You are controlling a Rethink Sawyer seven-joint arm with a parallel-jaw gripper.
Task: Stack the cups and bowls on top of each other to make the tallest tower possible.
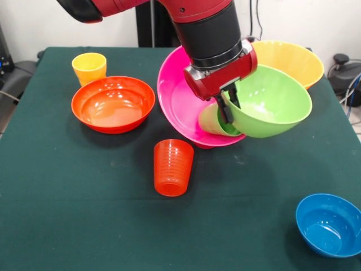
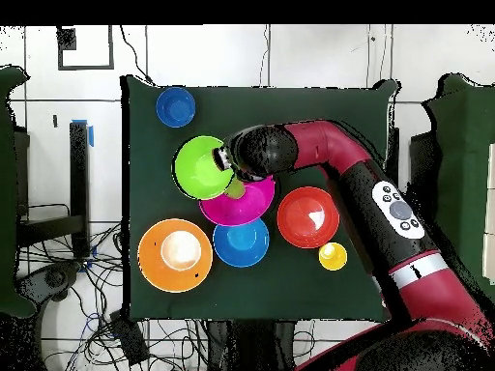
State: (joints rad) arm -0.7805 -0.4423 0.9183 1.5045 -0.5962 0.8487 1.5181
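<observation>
Here, front view, entries run left to right.

Yellow cup (image 1: 89, 67): upright on the green table (image 1: 67, 214), far left, just behind the red-orange bowl.
Red-orange bowl (image 1: 113, 104): wide and shallow, flat on the cloth, mouth up, apart from the pile.
Ribbed orange-red cup (image 1: 172, 167): alone on the cloth, in front of the pink bowl, on its side, base toward the camera, not touching anything.
Pink bowl (image 1: 177, 101): large, tipped steeply so its inside faces the camera; its lower edge is down at the cloth.
Light green cup (image 1: 210, 120): lying inside the pink bowl, against the lime green bowl.
Gripper (image 1: 228, 101): comes down from the red and black arm (image 1: 208, 28); its dark fingers (image 1: 225, 110) are pinched over the rim of the lime green bowl.
Lime green bowl (image 1: 265, 101): held by its rim, tilted, mouth toward the camera, overlapping the pink bowl's right side.
Yellow-orange bowl (image 1: 290, 59): large, behind the lime green bowl, partly hidden by it.
Blue bowl, near corner (image 1: 329, 224): mouth up, well apart from everything else.

Overhead view: another blue bowl (image 2: 241, 242) sits beside the pink one, between the yellow-orange and red-orange bowls; it is hidden from the front.
</observation>
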